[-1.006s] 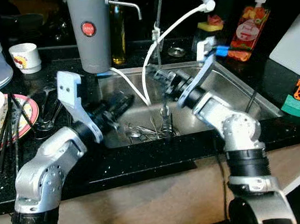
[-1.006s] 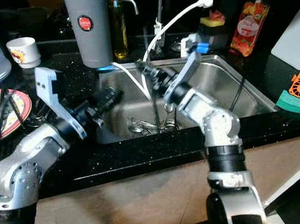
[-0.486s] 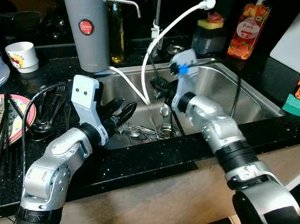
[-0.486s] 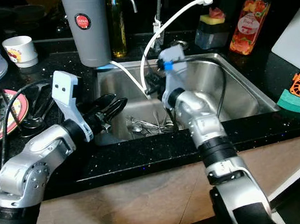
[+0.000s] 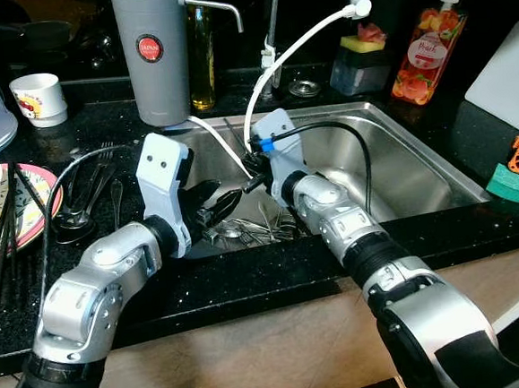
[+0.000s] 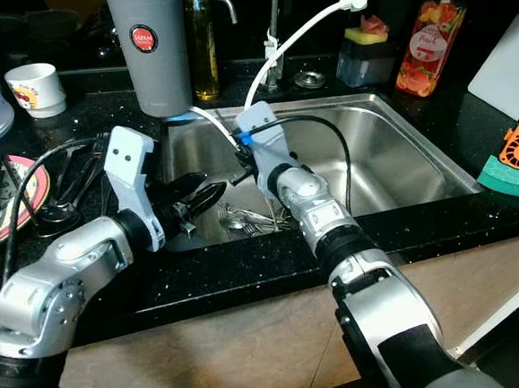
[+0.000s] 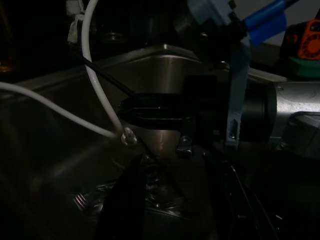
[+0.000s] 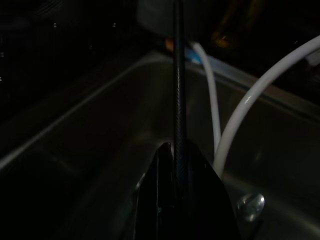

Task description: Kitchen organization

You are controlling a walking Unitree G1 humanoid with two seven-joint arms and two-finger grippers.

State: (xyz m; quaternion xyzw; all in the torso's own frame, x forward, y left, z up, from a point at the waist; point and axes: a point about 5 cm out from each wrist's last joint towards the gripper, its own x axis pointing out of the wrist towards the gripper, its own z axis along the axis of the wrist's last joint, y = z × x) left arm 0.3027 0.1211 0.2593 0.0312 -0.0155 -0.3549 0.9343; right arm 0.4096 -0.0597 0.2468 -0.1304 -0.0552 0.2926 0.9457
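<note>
- A black speckled counter (image 5: 248,280) wraps a steel sink (image 5: 401,160), with a grey jug (image 5: 152,54) at 12 o'clock and a plate (image 5: 28,221) at 9 o'clock.
- Cutlery (image 5: 244,231) lies heaped on the sink floor near the front wall, with more forks (image 5: 92,185) on the counter at 9 o'clock.
- The right claw (image 8: 176,165) is clenched on a thin black stick (image 8: 177,75), high over the heap.
- The left claw (image 5: 220,202) hangs released, fingers spread, just beside the right one.
- Risk: the two claws are crowded together; a swing by either could knock wrists, or jar the stick loose.
- Risk: the white hose (image 5: 297,47) droops into the sink at 12 o'clock, touching close to both claws, and the stick could snag it.
- Room: the sink's 3 o'clock half is bare; the front rim sits tight under both forearms.
</note>
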